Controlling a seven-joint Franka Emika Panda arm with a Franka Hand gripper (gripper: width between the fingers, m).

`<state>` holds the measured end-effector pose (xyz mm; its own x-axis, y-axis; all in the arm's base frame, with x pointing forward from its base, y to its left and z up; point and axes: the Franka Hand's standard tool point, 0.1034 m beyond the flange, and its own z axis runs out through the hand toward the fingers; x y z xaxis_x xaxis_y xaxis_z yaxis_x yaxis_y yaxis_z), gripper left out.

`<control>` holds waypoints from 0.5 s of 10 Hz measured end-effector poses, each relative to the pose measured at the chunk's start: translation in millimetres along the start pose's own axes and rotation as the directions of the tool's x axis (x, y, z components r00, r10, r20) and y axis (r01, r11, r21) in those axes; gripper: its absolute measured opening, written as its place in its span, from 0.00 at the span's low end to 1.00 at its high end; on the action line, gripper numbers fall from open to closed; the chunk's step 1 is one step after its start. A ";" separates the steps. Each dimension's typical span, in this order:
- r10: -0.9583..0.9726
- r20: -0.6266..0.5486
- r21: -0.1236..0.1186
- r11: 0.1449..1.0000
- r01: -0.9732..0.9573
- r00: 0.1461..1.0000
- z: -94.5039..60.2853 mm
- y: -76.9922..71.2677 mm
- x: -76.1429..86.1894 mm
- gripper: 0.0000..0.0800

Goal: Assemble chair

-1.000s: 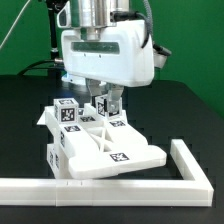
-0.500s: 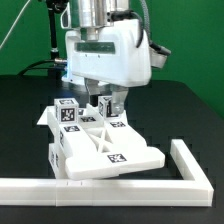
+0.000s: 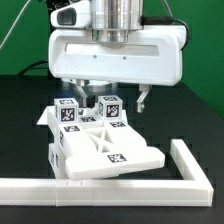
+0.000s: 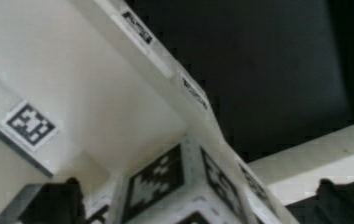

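The white chair (image 3: pixel 100 150) lies on the black table, a flat slab with an X-braced panel on it and tagged square posts standing up. My gripper (image 3: pixel 115 97) hangs over its far side, open, one finger (image 3: pixel 86 95) on each side of a tagged post (image 3: pixel 108 106) with gaps between. In the wrist view the same post (image 4: pixel 174 180) stands between the two dark fingertips (image 4: pixel 58 205) of my gripper (image 4: pixel 200 205), touching neither. A second tagged post (image 3: pixel 68 112) stands at the exterior view's left of it.
A long white L-shaped rail (image 3: pixel 190 165) runs along the table's front and up the exterior view's right, close to the chair. The wide white hand (image 3: pixel 118 55) hangs low over the chair's back half.
The hand has turned partway round and now faces broadside. The fingers, close around the post before, now stand apart on either side of it.
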<state>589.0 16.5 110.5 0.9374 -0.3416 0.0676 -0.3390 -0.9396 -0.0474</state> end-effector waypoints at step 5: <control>-0.183 0.012 0.006 0.983 0.183 0.983 -1.6 4.3 2.4 0.81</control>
<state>589.6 11.6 112.0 0.9845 -0.1637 0.0636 -0.1613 -0.9861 -0.0404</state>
